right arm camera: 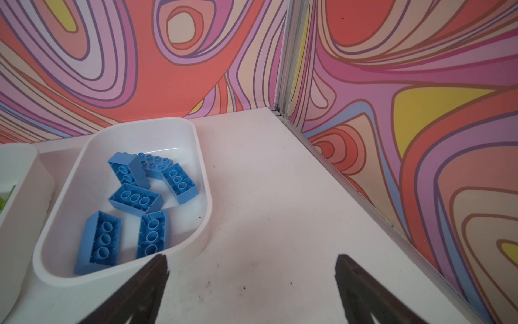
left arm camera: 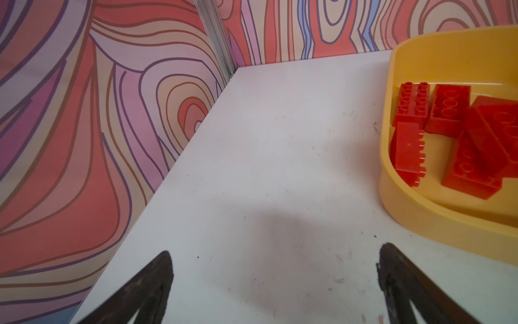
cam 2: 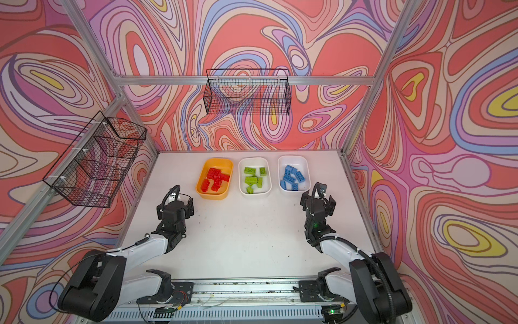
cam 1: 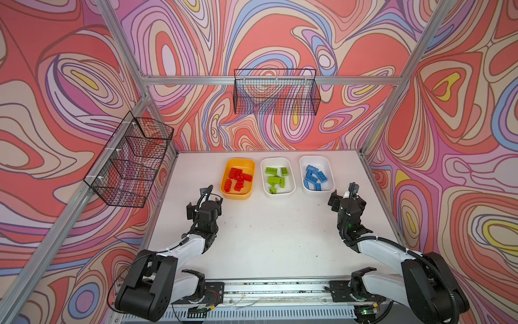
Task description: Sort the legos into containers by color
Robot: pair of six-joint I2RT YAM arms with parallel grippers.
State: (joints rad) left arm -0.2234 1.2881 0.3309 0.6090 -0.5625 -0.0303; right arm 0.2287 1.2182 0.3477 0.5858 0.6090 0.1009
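My left gripper (left arm camera: 276,252) and right gripper (right arm camera: 251,258) gape empty above the worktop (cam 1: 266,238). Near its far edge: red bricks (cam 1: 236,179) in the yellow tub (cam 1: 235,197), green bricks (cam 1: 276,179) in the middle tub (cam 1: 277,195), blue bricks (cam 1: 314,175) in the right tub (cam 1: 316,193).

The yellow tub (left arm camera: 414,218) is smooth moulded plastic with a soft sheen. The red bricks (left arm camera: 448,109) inside it are glossy hard plastic. The blue bricks (right arm camera: 134,199) look duller and lie in a white tub (right arm camera: 200,179) of smooth, slightly shiny plastic. The table (cam 1: 266,238) is matt white, scuffed with small dark specks. The wire baskets (cam 1: 276,92) are black metal mesh. The frame rails (cam 1: 196,80) are brushed silvery metal.
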